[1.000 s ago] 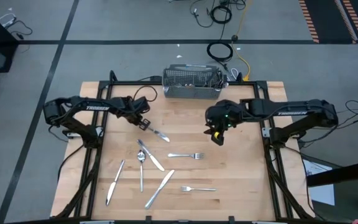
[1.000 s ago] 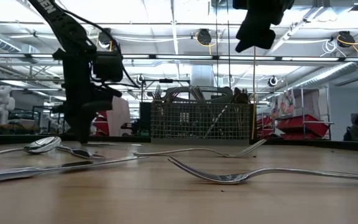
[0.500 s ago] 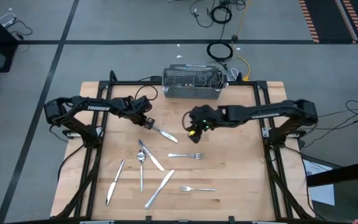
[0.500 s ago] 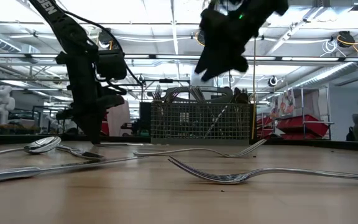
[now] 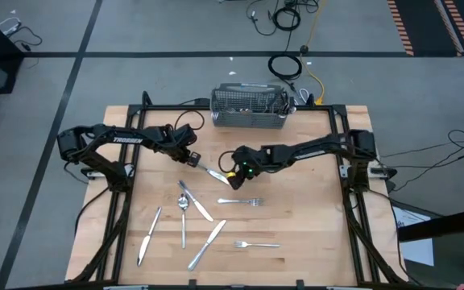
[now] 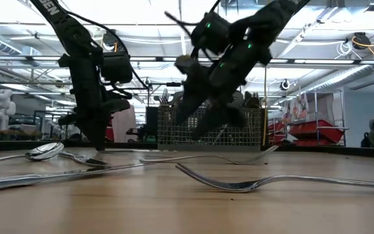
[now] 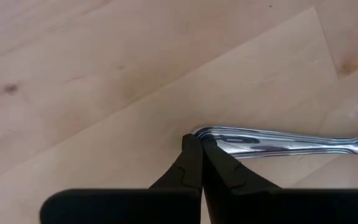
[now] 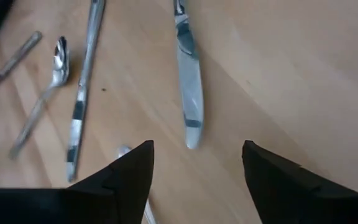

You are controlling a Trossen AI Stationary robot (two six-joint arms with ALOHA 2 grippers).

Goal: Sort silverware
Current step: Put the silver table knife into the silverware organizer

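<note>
Looking straight down: left gripper [image 5: 190, 162] pinching a knife [image 5: 213, 172] near mid-table [image 5: 321, 234]; right gripper [image 5: 235, 179] spread at its blade tip. Low: right gripper [image 6: 206, 114] blurred before basket [image 6: 211, 125]. Left wrist: knife handle [image 7: 278, 141] cut off. Right wrist: blade [image 8: 188, 93] between open fingers [image 8: 129, 171].

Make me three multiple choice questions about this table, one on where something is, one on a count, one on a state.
1. Where is the wire basket?
A. far edge of the table
B. near edge
C. on the floor

2. How many forks lie flat on the table?
A. two
B. five
C. none

3. How is the right pincer?
A. open, holding nothing
B. shut on a spoon
C. shut on a fork

Answers: 1 A, it stands at the table's far edge. 2 A, one fork and another fork. 3 A, its fingers stand apart above a knife.
</note>
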